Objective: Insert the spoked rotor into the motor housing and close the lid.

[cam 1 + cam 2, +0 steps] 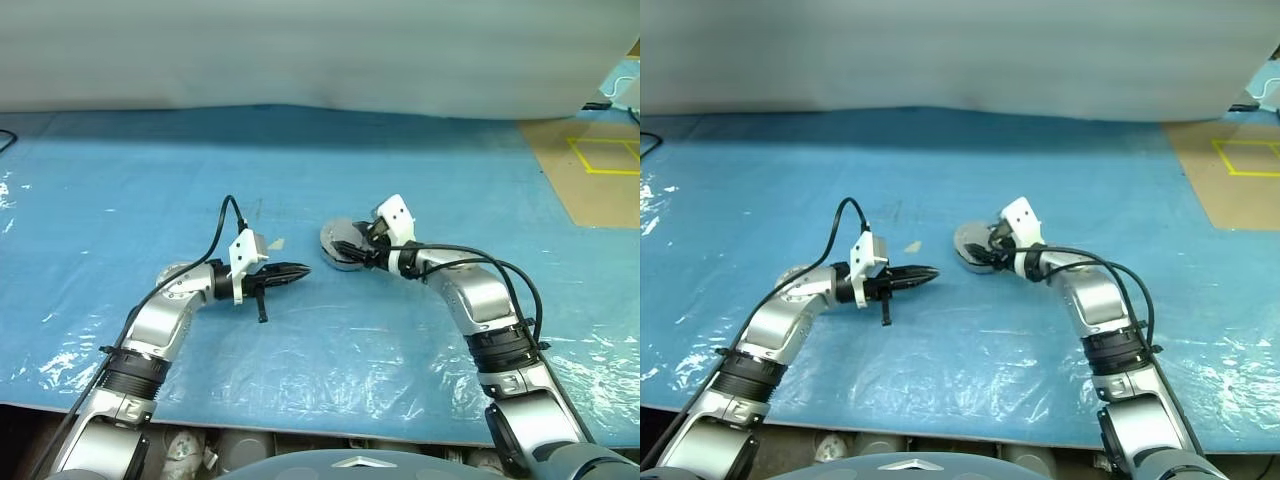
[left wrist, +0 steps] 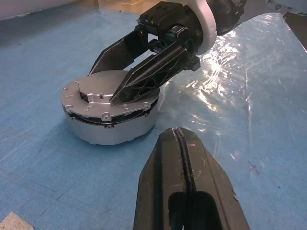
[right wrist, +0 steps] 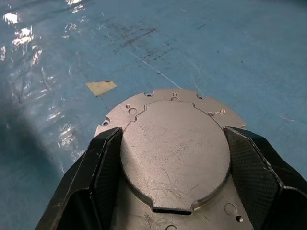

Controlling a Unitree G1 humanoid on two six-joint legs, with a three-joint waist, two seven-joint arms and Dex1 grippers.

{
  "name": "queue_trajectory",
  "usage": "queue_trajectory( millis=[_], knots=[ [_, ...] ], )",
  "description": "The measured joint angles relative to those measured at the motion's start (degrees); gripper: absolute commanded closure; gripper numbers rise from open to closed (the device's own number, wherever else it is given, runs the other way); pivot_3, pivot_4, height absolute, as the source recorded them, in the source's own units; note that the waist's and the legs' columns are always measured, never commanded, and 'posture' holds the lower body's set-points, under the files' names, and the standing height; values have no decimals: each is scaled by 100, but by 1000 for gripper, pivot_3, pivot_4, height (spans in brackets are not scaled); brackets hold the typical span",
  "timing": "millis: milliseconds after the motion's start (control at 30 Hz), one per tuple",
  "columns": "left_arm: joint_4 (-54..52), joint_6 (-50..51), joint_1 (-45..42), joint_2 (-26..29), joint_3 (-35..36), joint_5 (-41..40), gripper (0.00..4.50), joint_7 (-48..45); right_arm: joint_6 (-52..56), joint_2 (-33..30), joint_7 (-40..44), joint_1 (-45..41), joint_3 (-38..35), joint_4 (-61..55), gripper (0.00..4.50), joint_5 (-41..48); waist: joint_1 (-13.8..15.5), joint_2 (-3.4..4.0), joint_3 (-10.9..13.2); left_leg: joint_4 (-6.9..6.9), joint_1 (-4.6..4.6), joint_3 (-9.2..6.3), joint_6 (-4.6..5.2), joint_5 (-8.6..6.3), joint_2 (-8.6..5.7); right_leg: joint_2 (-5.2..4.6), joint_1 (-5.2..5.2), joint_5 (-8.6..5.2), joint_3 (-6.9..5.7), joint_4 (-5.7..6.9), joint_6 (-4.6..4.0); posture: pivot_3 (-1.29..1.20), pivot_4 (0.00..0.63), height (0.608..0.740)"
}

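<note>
Two black fingers of my right gripper [image 2: 125, 76] spread astride the lid's [image 3: 175, 148] scratched round plate, silver motor housing [image 2: 111, 130] beneath, left gripper [image 1: 298, 272] pinched shut nearby, crinkled blue sheet [image 1: 400, 150].

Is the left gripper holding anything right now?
No. The left gripper is shut on nothing, hanging apart from the motor housing, whose lid sits under the right gripper.

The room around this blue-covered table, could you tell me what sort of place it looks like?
Probably a workshop or lab test bench. A motor housing sits on blue sheeting under clear plastic film, and yellow tape lines mark the brown patch at the right of the table top.
</note>
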Motion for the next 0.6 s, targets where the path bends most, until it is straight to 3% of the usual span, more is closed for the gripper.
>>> queue_trajectory(
  millis=[333, 600],
  knots=[
    [-43, 13, 12, 7, -15, -1, 4500, -13, 696, -14, 306, -132, -146, -465, 1536, 463, -3, 13, 13, 7, -4, -2, 1, 0, 0, 0, 0, 0, -1, 3, 0, 0, 150, 740],
    [-43, 13, 11, -7, -30, -1, 4500, -16, 919, -489, 567, -253, 12, -360, 1536, 392, 6, 14, 13, 10, -6, -4, 1, 0, 0, -1, 0, 1, -2, 5, 0, 0, 150, 740]
  ],
)
